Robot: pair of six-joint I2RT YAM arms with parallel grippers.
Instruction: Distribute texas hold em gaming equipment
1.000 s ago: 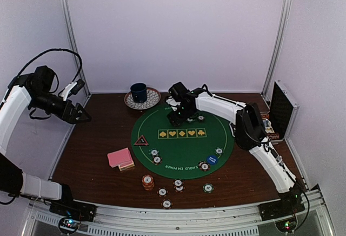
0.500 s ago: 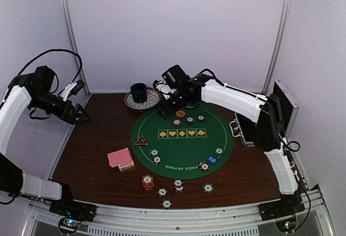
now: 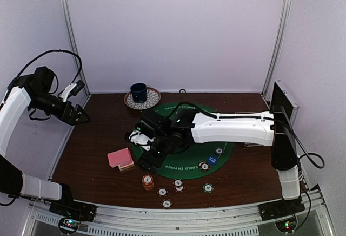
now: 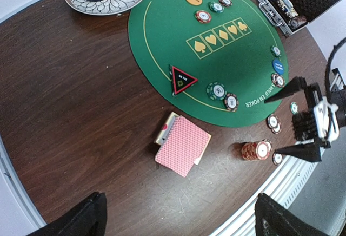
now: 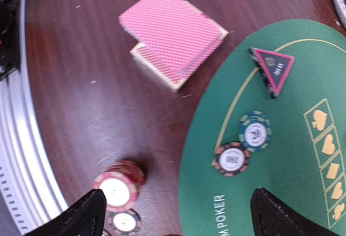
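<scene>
gaping right gripper near poker chips

Robot test booth, more lab than home. Plain white walls stand in a frame of metal posts around a dark wooden table. A white left arm and right arm are mounted on a metal rail at its near edge. A green poker mat lies on the table.

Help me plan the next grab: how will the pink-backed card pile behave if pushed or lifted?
The card pile looks skewed, upper cards offset from lower ones, so a push would likely shear it further. Thin loose cards probably flex; a pinch may lift only some.
</scene>
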